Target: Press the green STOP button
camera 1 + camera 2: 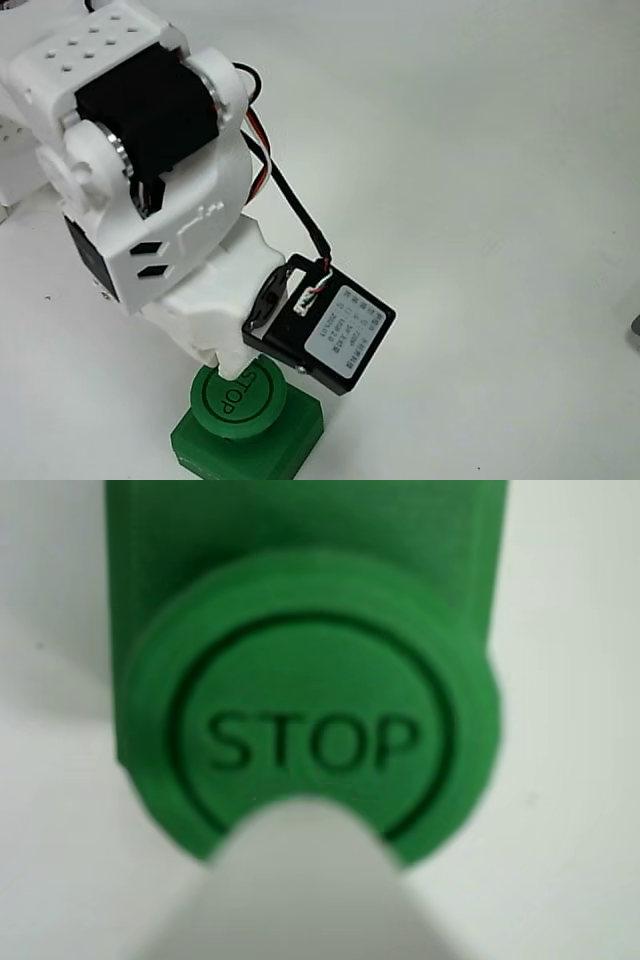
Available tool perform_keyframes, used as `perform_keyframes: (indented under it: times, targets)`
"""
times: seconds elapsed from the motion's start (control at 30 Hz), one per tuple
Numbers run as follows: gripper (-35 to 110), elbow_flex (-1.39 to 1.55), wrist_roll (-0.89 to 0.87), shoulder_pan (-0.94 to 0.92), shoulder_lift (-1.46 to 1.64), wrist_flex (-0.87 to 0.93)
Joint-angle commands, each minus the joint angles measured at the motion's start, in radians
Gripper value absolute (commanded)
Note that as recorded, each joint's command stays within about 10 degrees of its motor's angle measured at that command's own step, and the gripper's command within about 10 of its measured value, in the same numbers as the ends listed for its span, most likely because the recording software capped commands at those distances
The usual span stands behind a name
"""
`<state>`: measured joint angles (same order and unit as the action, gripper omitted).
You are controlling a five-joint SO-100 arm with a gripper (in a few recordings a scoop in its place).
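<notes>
Green STOP button sits on white table, cap up for pressing. Pincer tip directly above cap's near edge, seemingly touching, poised to push down. Whether its fingers are together or apart: cannot tell.

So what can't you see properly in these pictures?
- Fingers: in the wrist view, a white blur at the bottom; open or shut can't be told.
- Contact: whether the fingers are pressing the green STOP button, or merely over it, is hidden by the arm in the fixed view.
- The button's base block: cut off by the bottom edge there.
</notes>
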<state>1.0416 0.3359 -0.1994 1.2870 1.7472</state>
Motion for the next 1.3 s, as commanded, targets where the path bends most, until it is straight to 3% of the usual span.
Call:
perform_keyframes:
  times: [0.0, 0.97, 1.27]
  targets:
    - [0, -0.009, 0.003, -0.003, 0.043, 0.012]
    - [0, -0.009, 0.008, 0.008, -0.107, 0.006]
    - [0, 0.094, 0.003, 0.008, -0.126, -0.069]
